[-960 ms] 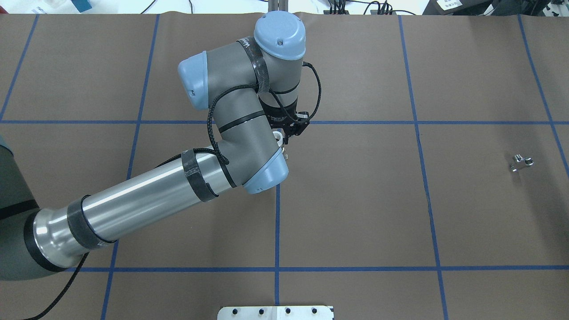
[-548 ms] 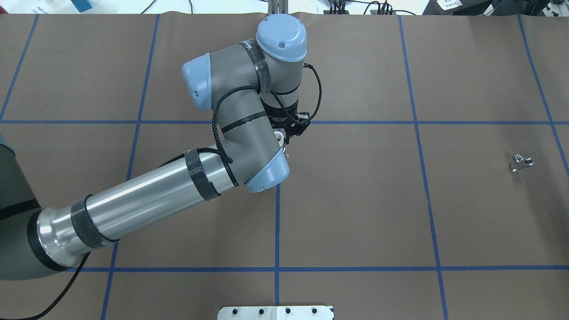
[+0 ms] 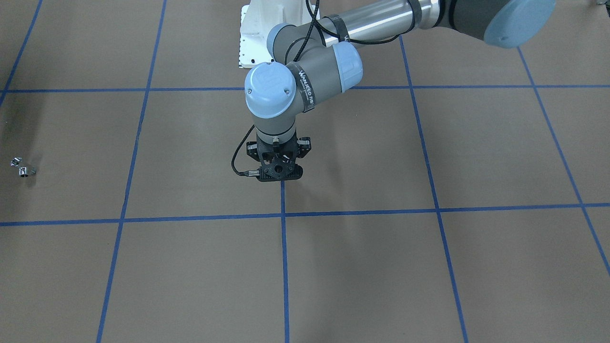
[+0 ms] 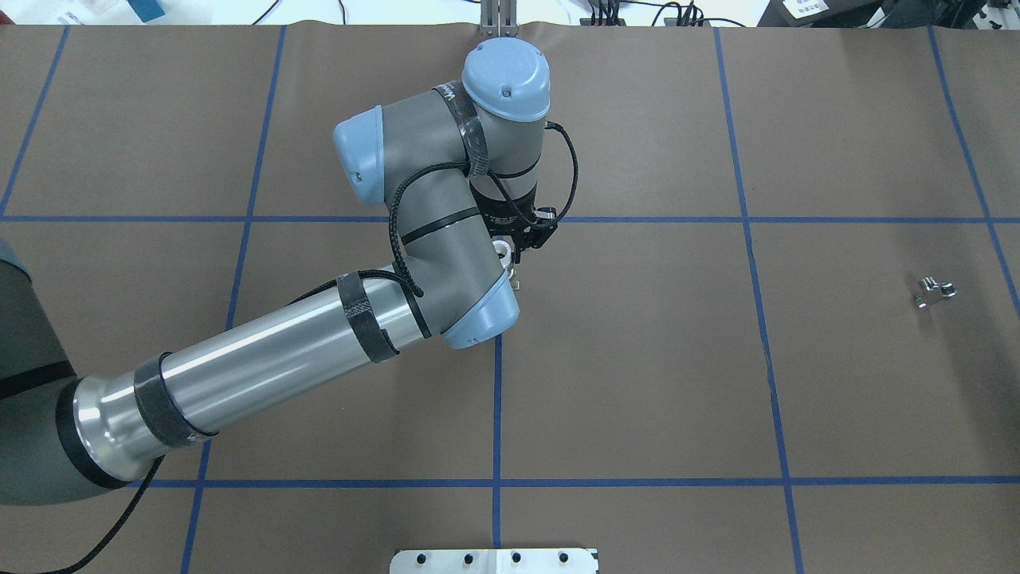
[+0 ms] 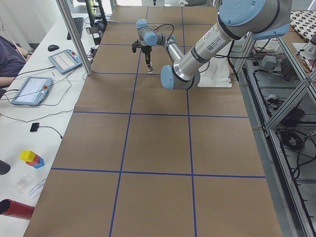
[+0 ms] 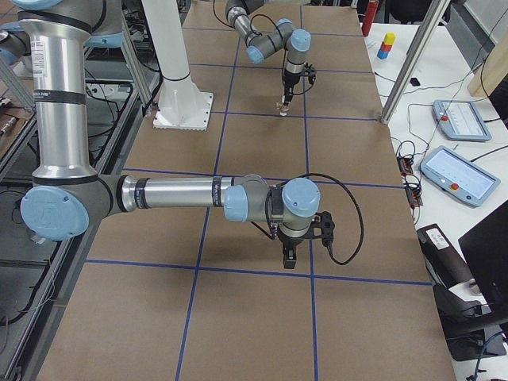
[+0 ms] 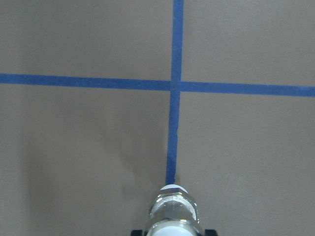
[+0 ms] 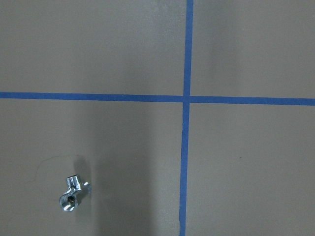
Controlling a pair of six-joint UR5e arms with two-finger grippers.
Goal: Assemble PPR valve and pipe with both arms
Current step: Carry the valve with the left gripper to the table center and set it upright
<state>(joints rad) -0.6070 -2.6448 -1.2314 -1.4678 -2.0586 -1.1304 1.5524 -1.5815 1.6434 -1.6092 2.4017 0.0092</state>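
My left gripper [image 4: 511,253] is shut on the PPR valve [image 4: 502,250] and holds it just above the brown table, near a blue tape crossing. In the left wrist view the valve [image 7: 172,210] shows at the bottom centre, with a white end and a metal band. The pipe [image 4: 932,291], a small chrome fitting, lies alone at the far right of the table. It also shows in the front view [image 3: 22,167] and the right wrist view [image 8: 73,194]. My right gripper [image 6: 289,258] hangs above the table; I cannot tell if it is open or shut.
Blue tape lines [image 4: 496,399] divide the brown table cover into squares. The white robot base plate [image 4: 494,560] sits at the near edge. A side bench with tablets [image 6: 462,171] and a metal post [image 6: 413,59] border the far side.
My left arm's wrist has shifted slightly, its joint caps moving a little right and down in the overhead view. The valve stays in the gripper. The pipe has not moved.
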